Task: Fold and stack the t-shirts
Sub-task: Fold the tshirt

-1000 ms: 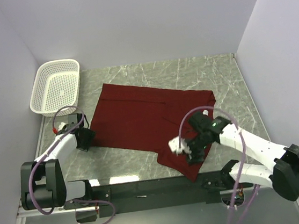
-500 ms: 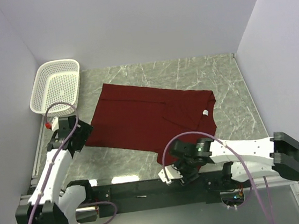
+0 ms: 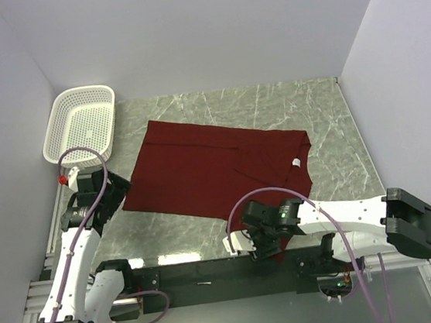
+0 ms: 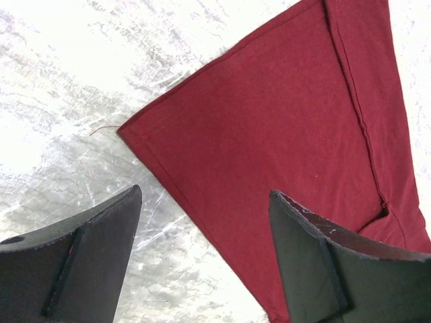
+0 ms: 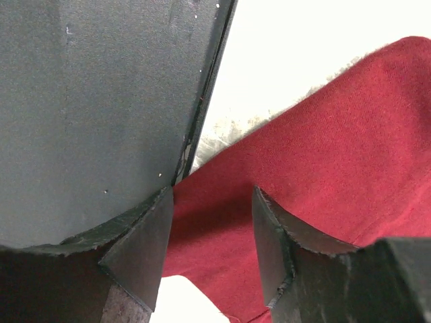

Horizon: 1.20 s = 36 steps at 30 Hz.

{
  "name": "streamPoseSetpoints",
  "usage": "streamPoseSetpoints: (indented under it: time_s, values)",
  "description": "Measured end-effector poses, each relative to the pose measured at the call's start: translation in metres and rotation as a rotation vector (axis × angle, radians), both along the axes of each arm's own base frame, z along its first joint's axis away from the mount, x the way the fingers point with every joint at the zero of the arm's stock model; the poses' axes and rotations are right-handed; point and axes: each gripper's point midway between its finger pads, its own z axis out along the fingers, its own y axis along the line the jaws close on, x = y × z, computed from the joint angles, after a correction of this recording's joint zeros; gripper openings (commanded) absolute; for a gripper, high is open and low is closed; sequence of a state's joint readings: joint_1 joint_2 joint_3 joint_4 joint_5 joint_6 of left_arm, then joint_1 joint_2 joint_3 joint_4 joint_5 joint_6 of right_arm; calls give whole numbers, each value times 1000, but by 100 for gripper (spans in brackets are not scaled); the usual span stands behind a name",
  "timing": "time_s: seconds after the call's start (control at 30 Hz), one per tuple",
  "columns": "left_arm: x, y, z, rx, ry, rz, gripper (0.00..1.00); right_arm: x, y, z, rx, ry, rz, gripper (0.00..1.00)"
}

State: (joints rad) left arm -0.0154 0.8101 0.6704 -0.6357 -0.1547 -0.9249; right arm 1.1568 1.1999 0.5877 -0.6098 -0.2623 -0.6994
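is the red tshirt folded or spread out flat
Mostly spread: the t-shirt lies flat across the table, one flap lapped over along a crease. Its near corner lies at the open right gripper.

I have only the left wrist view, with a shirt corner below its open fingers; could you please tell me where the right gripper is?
Observer: The right gripper is at the shirt's near edge, jaws apart with cloth between them.
Operator: Thank you. Which way does the collar lie?
Observer: Its white label shows at the right side.
Operator: Is anything else nearby?
Observer: A white basket sits at the far left.
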Motion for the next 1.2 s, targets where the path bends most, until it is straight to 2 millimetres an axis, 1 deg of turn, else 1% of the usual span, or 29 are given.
streamPoseSetpoints:
  time_s: [0.17, 0.23, 0.3, 0.33, 0.37, 0.43, 0.47, 0.53, 0.6, 0.67, 0.7, 0.77, 0.8, 0.83, 0.87, 0.9, 0.97, 1.0, 1.03, 1.07, 1.13, 1.2]
  values:
    - [0, 0, 2, 0, -10, -1, 82, 0, -1, -3, -16, 8, -13, 46]
    - [-1, 0, 3, 1, -13, -2, 82, -1, -2, -6, -34, 18, -16, 44]
    - [-1, 0, 4, 2, -17, -4, 82, 0, -1, -6, -39, 20, -18, 39]
    - [-1, 0, 5, 2, -19, -6, 82, 0, 0, -6, -37, 21, -20, 34]
    - [-1, -1, 5, 2, -20, -8, 82, 0, 1, -6, -36, 22, -21, 24]
    - [-1, -1, 5, 3, -19, -15, 84, 0, 1, -6, -38, 23, -24, 15]
    - [-1, -2, 5, 3, -18, -20, 85, 1, 1, -6, -39, 24, -29, 8]
    - [-1, -5, 5, -1, -22, -41, 88, 3, 1, -5, -34, 24, -38, 3]
    - [-1, -8, 7, -7, -33, -68, 90, 8, 1, 2, -18, 32, -58, 1]
    - [-1, -12, 12, -11, -58, -90, 91, 19, 1, 18, 21, 35, -89, 1]
    - [0, -13, 15, -13, -77, -101, 91, 30, 3, 29, 57, 21, -113, 0]
    - [0, -16, 21, -15, -108, -122, 92, 58, 3, 54, 135, -27, -188, 0]
    - [0, -17, 23, -17, -120, -128, 92, 71, 2, 64, 165, -51, -225, 4]
    - [1, -18, 25, -19, -130, -134, 92, 88, -1, 75, 194, -82, -281, 12]
    - [1, -19, 26, -20, -134, -137, 92, 106, -6, 84, 213, -116, -342, 37]
    - [2, -19, 26, -22, -136, -140, 92, 125, -13, 90, 224, -148, -421, 54]
    - [2, -20, 25, -25, -135, -146, 92, 163, -33, 95, 222, -220, -576, 79]
    - [2, -21, 25, -25, -135, -148, 92, 177, -44, 94, 215, -242, -648, 80]
    - [2, -21, 25, -25, -134, -154, 92, 187, -52, 93, 207, -259, -691, 83]
    - [3, -21, 25, -22, -134, -157, 92, 195, -61, 91, 197, -265, -747, 83]
    - [3, -21, 25, -16, -135, -162, 92, 202, -70, 90, 195, -271, -807, 83]
    - [3, -21, 25, -12, -134, -166, 92, 202, -67, 93, 215, -264, -812, 81]
